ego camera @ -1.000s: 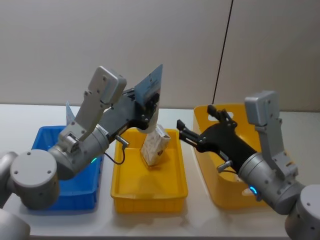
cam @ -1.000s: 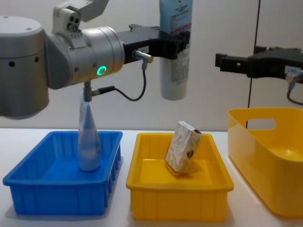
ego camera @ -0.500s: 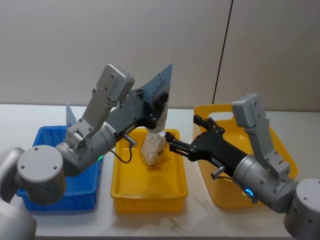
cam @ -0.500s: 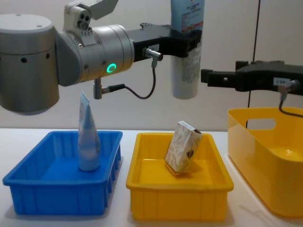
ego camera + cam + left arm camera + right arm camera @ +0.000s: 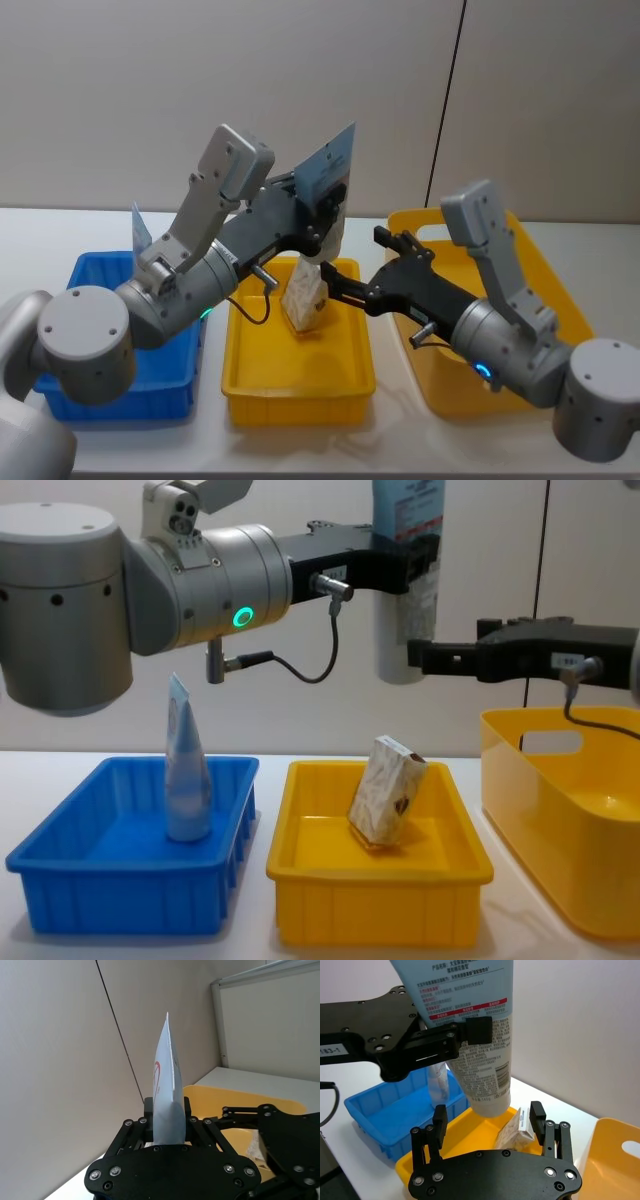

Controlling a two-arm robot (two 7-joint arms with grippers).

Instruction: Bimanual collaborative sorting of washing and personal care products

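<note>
My left gripper (image 5: 408, 564) is shut on a tall pale-blue and white squeeze tube (image 5: 405, 600) and holds it upright, cap down, high over the yellow tray (image 5: 300, 865). The left wrist view shows the tube (image 5: 168, 1091) clamped between the fingers, crimped end up. My right gripper (image 5: 487, 1112) is open at the tube's cap end (image 5: 487, 1095), one finger on each side and apart from it. In the yellow tray a beige marbled pack (image 5: 387, 792) leans tilted. A second tube (image 5: 186, 770) stands in the blue tray (image 5: 60, 880).
A large yellow handled bin (image 5: 600, 870) stands to the right of the yellow tray, under my right arm. The three containers sit side by side on a white table (image 5: 400, 440). A plain wall is behind.
The left arm has carried the tube to the right and a little higher. The right gripper has moved left until its open fingers sit at the tube's lower end.
</note>
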